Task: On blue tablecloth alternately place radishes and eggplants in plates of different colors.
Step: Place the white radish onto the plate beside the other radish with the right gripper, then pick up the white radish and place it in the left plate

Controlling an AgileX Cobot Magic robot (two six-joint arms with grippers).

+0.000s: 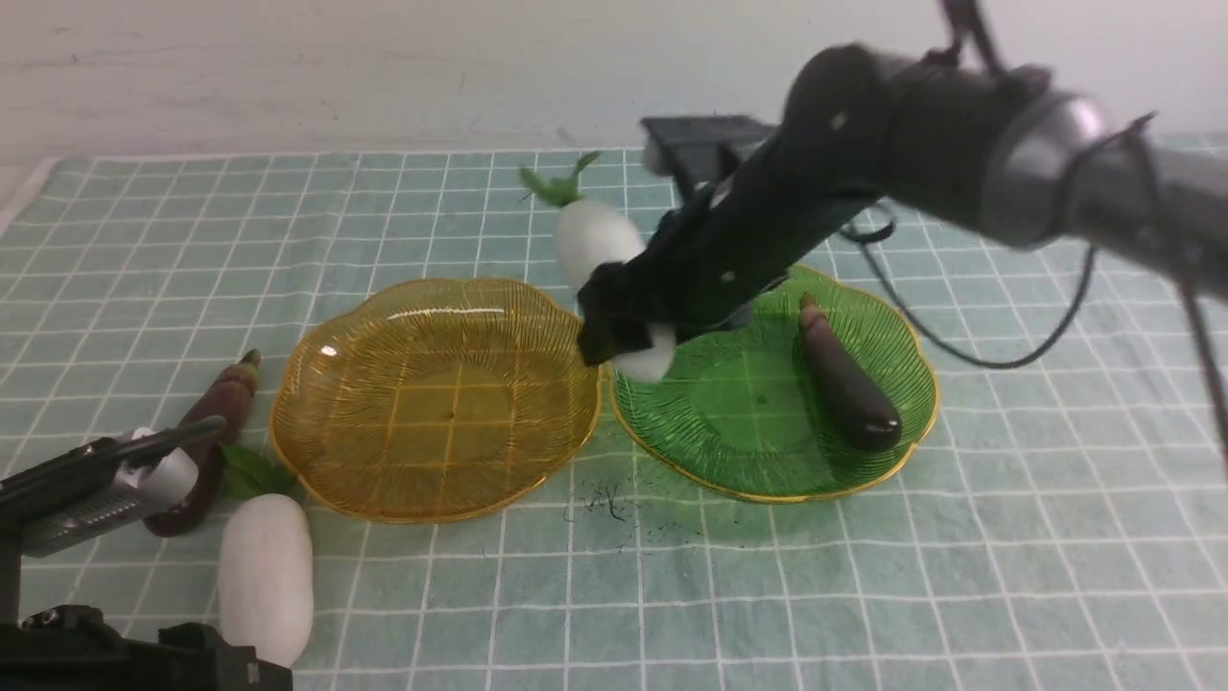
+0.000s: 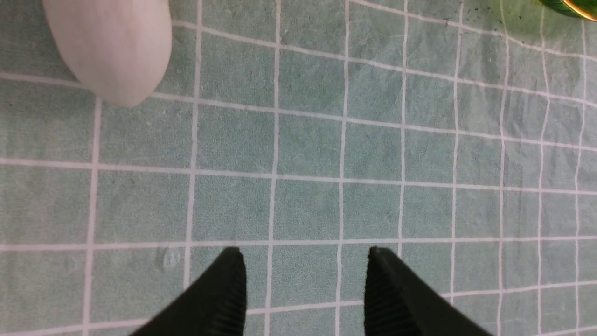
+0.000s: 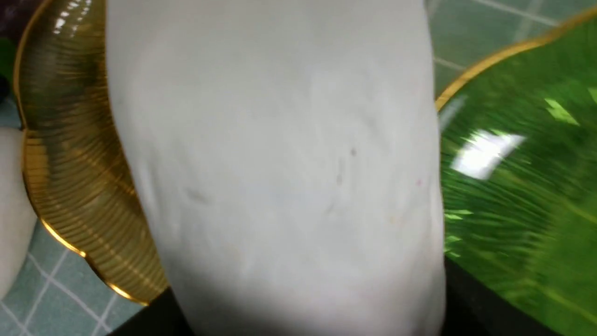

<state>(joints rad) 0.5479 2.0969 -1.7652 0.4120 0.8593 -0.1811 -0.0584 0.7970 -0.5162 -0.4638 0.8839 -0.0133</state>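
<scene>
My right gripper (image 1: 628, 331) is shut on a white radish (image 1: 600, 251) and holds it tilted, leaves up, above the gap between the amber plate (image 1: 326, 384) and the green plate (image 1: 729, 451). The radish (image 3: 280, 163) fills the right wrist view. One dark purple eggplant (image 1: 849, 379) lies in the green plate. The amber plate holds nothing. The second eggplant (image 1: 223, 408) and second radish (image 1: 266, 576) lie on the blue tablecloth (image 1: 959, 576) at the front left. My left gripper (image 2: 303, 254) is open and empty over bare cloth, near that radish (image 2: 112, 46).
The cloth (image 2: 326, 163) covers the whole table up to a pale wall (image 1: 384, 58) at the back. Small dark specks (image 1: 604, 504) lie on the cloth in front of the plates. The green plate's rim (image 2: 573, 7) shows at a corner of the left wrist view.
</scene>
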